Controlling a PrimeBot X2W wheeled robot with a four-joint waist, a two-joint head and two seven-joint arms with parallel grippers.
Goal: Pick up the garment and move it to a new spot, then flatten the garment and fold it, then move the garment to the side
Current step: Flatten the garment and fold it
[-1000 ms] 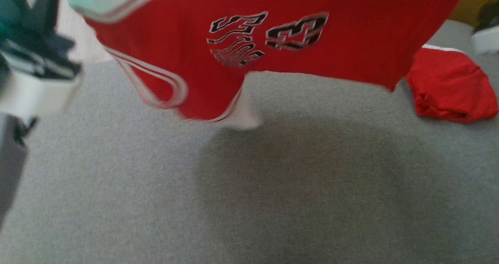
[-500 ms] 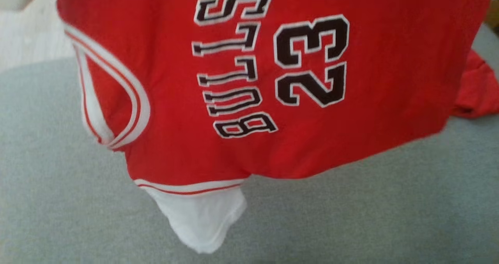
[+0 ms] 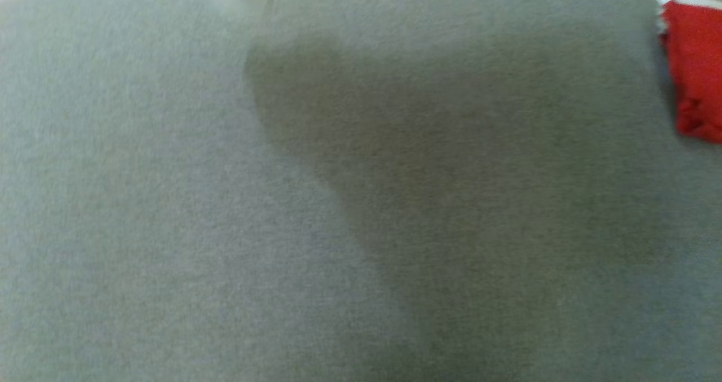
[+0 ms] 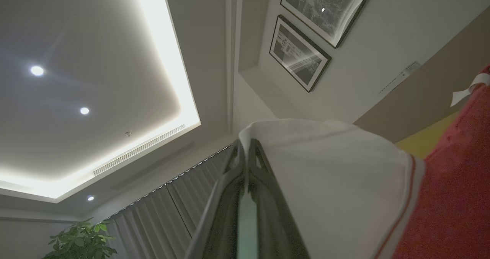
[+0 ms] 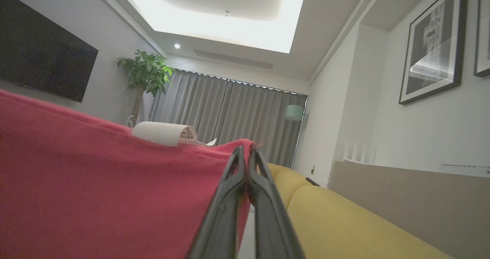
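Red jersey is swinging up above the mat; my left gripper and right gripper are clamping it tight, readying flattening.

Red garment with a white sleeve hangs stretched aloft

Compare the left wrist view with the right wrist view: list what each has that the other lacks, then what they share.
Left wrist view: left gripper shut on a white sleeve. Right wrist view: right gripper shut on the red garment at its edge, a dark wall screen, a teal lamp. Shared: that garment, grey curtains, a potted plant, framed pictures.
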